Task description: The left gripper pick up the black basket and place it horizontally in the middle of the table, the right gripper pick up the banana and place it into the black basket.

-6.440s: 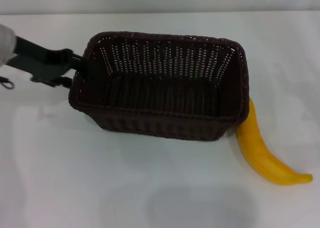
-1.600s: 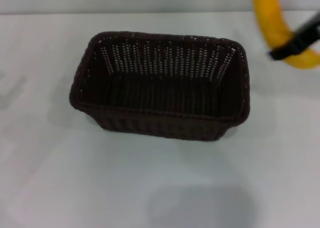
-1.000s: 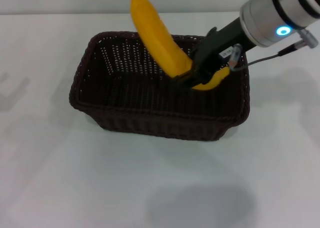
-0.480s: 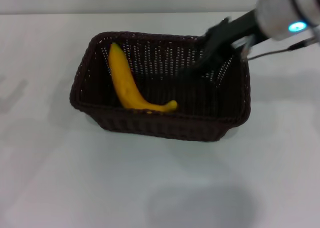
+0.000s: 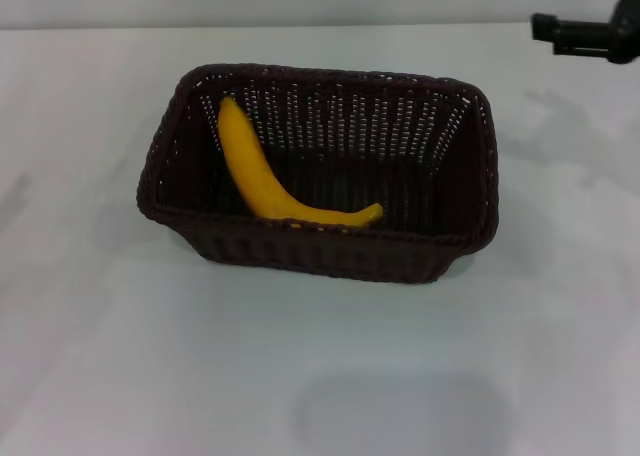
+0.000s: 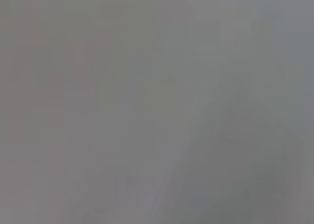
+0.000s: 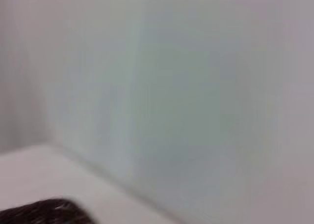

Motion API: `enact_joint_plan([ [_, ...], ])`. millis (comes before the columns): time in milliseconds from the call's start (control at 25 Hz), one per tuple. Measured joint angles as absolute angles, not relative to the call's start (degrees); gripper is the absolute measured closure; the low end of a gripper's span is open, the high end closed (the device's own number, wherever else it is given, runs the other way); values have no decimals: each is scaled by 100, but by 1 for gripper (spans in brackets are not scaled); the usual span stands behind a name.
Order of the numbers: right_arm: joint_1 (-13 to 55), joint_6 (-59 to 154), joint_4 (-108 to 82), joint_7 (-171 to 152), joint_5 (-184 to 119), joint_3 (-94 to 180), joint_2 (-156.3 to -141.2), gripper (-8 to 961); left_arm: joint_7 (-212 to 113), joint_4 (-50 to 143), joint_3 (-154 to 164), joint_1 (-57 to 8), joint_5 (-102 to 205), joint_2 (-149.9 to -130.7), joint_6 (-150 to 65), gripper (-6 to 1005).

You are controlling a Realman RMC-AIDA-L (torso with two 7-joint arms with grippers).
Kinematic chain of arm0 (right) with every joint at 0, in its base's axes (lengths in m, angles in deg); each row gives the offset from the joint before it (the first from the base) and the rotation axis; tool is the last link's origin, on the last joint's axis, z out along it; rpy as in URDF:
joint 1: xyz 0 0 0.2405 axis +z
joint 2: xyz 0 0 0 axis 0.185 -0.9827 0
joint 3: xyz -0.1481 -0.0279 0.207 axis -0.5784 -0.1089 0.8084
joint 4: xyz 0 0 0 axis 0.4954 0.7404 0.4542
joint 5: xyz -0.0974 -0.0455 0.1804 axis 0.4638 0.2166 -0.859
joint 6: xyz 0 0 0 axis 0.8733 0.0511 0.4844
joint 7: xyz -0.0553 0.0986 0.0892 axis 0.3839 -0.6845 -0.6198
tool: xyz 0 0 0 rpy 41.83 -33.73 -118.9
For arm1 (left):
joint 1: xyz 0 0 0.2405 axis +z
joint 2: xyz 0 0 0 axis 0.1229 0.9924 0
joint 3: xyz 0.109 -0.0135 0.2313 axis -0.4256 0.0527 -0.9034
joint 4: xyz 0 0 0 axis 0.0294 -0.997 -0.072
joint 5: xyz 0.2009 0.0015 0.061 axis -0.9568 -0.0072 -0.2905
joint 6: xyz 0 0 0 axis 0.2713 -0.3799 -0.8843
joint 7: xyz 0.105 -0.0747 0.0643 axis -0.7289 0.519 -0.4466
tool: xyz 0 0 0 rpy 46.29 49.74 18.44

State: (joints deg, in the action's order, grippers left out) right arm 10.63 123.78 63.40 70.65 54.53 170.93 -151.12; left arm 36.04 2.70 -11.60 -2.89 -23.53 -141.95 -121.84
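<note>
You had the banana (image 5: pixel 270 181) lying inside the black basket (image 5: pixel 330 251) at the middle of the desk (image 5: pixel 300 376). Your right gripper (image 5: pixel 585 26) hung far right, holding nothing; whether it was open, I cannot tell.

Right hand (image 5: pixel 590 21): only a black sliver at the far-right corner of the head view, rest cut off by the top and right edges; can't tell whether its fingers are spread or closed. Left hand: out of every view. Left wrist view: flat grey blur, nothing identifiable. Right wrist view: mostly blurred pale surface; just a dark woven corner of the black basket (image 7: pixel 44 211) shows, cut by the bottom edge. In the head view the banana (image 5: pixel 265 181) has its lower edge hidden behind the basket's near rim. Worktop (image 5: pixel 300 376) runs off all edges but the far one.
</note>
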Motion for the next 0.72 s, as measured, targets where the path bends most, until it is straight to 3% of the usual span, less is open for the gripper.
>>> enact_joint_plan([
  [120, 835, 11930, 5169, 8733, 4113, 17102, -15112, 107, 3250, 503, -981, -265, -2328, -14183, -12182, 252],
  [400, 1036, 11633, 2693, 12128, 1295, 16986, -15169, 109, 1867, 1291, -399, -279, -2066, -14311, -12185, 254],
  [720, 1096, 11730, 1521, 14133, -1381, 16219, -15224, 108, 465, 2292, -208, -197, -1354, -14426, -12224, 256],
])
